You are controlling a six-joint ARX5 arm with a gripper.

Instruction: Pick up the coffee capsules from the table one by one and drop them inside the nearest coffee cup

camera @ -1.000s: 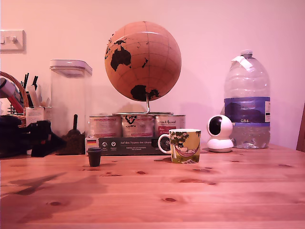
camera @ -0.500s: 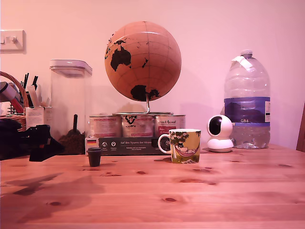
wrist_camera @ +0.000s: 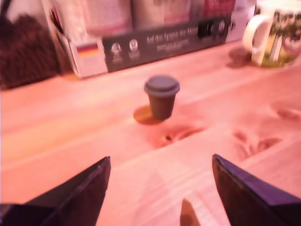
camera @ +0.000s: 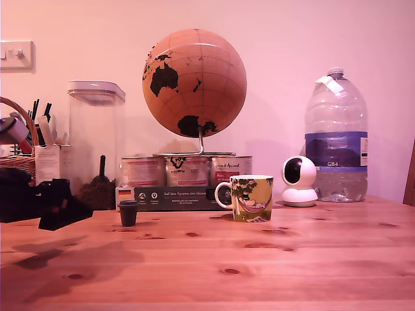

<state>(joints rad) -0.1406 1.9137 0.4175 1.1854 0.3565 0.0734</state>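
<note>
A small dark coffee capsule [camera: 128, 212] stands upright on the pine table [camera: 259, 265], its wide rim up; the wrist view shows the same capsule [wrist_camera: 162, 96] ahead of my fingers. The coffee cup [camera: 251, 197], with white handle and a tree-and-hammock print, stands to the capsule's right in the exterior view, and the cup [wrist_camera: 275, 33] shows at the edge of the wrist view. My black gripper [camera: 74, 210] hangs low over the table at the exterior view's left, short of the capsule. Seen from the wrist, the gripper [wrist_camera: 160, 188] is open with nothing between its fingers.
Behind the capsule and cup a dark cardboard tray [camera: 172, 197] holds silver tins under a globe [camera: 194, 81]. A clear canister [camera: 96, 139] with grounds and a scoop stands at the back left. A white camera [camera: 299, 181] and a big water bottle [camera: 336, 139] stand at the back right.
My gripper has dropped lower toward the table at the exterior view's left and edged slightly right. The capsule and cup have not moved.
</note>
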